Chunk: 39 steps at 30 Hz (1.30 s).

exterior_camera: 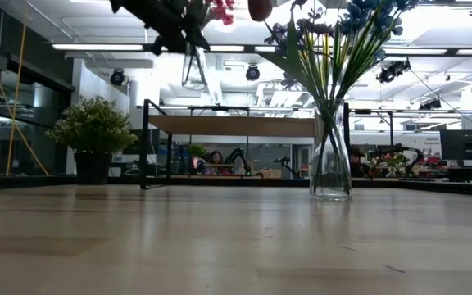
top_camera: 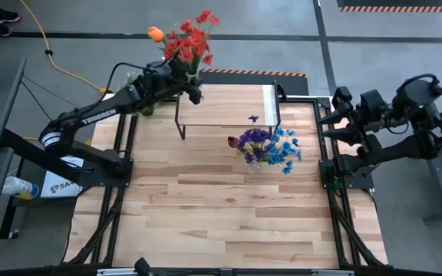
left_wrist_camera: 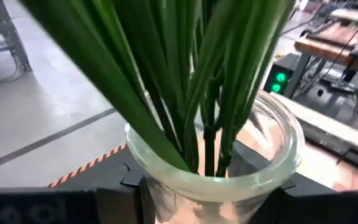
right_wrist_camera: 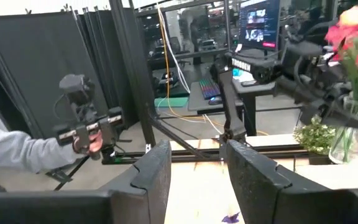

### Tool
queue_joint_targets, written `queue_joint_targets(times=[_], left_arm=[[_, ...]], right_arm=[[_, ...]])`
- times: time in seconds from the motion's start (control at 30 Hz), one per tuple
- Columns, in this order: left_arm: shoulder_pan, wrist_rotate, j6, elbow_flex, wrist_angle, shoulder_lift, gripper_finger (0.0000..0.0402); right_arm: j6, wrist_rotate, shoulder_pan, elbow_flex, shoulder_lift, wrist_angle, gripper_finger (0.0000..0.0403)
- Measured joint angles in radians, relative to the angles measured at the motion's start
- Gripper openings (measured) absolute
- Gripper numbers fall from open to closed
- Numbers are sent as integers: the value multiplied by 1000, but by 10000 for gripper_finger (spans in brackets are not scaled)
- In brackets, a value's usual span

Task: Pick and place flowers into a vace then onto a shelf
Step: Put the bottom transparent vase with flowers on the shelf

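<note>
A clear glass vase [left_wrist_camera: 216, 165] of red flowers [top_camera: 190, 40] and one orange bloom [top_camera: 155, 33] hangs at the far-left end of the shelf [top_camera: 229, 106], above its top [exterior_camera: 232, 124]. My left gripper [top_camera: 192, 86] is shut on this vase. A second glass vase [exterior_camera: 331, 164] with blue and purple flowers [top_camera: 265, 146] stands by its base on the table just in front of the shelf. My right gripper [right_wrist_camera: 197, 180] waits open at the table's right edge [top_camera: 327, 126], with nothing between its fingers. My left gripper pinches the vase's neck [left_wrist_camera: 166, 193] just below the rim between its two fingers [left_wrist_camera: 126, 202], one on each side. The fingers come nearly level from the table's left. The vase stays upright and lifted clear, its bottom [exterior_camera: 193, 82] above the shelf top.
A bushy potted plant [exterior_camera: 94, 131] stands at the far left of the table beside the shelf. In the right wrist view a person's hand [right_wrist_camera: 89, 142] holds a device beyond the table. Bare wood planks [top_camera: 221, 222] fill the near half of the table.
</note>
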State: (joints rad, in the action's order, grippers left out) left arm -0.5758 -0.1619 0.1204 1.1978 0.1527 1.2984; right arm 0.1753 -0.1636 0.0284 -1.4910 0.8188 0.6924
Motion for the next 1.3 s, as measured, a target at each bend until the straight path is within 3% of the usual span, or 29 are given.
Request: queue_joint_targets(times=[0.27,1.3], left_arm=[[-1,0,0,-138,-197,1,200],[0,-37,-1,-303,-292,2,200]], right_arm=[[5,1,0,0,0,-16,149],[2,52,0,0,21,-17,142]])
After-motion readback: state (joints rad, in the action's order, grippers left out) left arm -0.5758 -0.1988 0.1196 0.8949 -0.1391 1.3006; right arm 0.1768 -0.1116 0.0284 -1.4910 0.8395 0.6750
